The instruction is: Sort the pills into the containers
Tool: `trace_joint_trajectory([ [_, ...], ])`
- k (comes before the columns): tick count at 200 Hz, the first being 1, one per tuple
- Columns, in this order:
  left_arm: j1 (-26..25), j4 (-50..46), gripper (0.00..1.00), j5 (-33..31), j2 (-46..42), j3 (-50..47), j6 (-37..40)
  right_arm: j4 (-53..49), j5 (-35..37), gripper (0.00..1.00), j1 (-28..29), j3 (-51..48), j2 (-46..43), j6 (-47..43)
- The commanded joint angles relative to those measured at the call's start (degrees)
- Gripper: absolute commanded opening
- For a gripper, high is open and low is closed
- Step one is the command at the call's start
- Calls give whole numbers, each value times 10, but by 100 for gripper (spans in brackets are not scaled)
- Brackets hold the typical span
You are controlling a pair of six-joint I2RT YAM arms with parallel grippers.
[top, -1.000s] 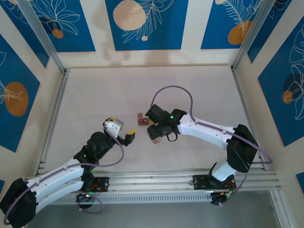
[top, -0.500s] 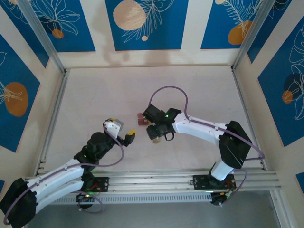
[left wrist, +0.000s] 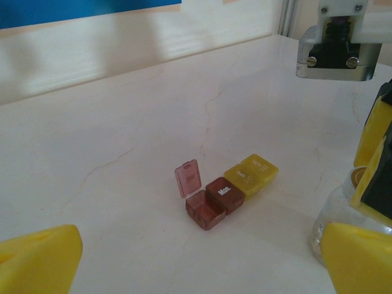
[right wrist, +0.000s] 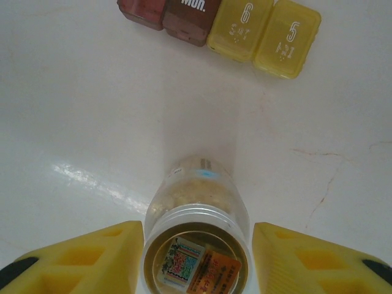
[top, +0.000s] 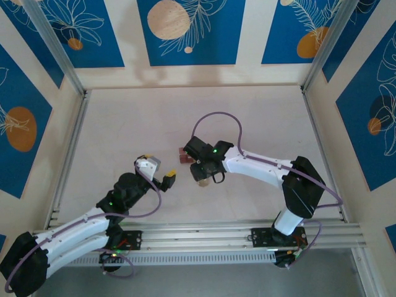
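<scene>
Right fingers (right wrist: 79, 257) sit either side of the pill bottle (right wrist: 197, 226), tight by its walls; I can't tell if they've bitten. Left fingers (left wrist: 37, 260) are spread wide, holding nothing. The containers (right wrist: 220, 24) lie just beyond the bottle on the bench (right wrist: 73, 110), one red lid (left wrist: 188, 177) up (handy). I'd squeeze square, mid-body, gently, so it doesn't skid.

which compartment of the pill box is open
The dark red end compartment, beside the Mon compartment: its lid stands up, while the other three are shut.
</scene>
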Motion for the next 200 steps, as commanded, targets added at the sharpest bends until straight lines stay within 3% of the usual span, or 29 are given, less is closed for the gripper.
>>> trace_joint_trajectory([
  [1,5,9,99,7,-4,-4,-9,-16,11,49,5,13,9,10],
  [84,4,12,99,7,-5,-9,-12,-14,13,48,6,11,20,10],
  [158,4,28,99,12,8,-13,-13,-7,11,27,6,6,10,4],
  [200,4,98,99,42,51,-14,-1,-18,-1,12,-1,15,-19,-14],
])
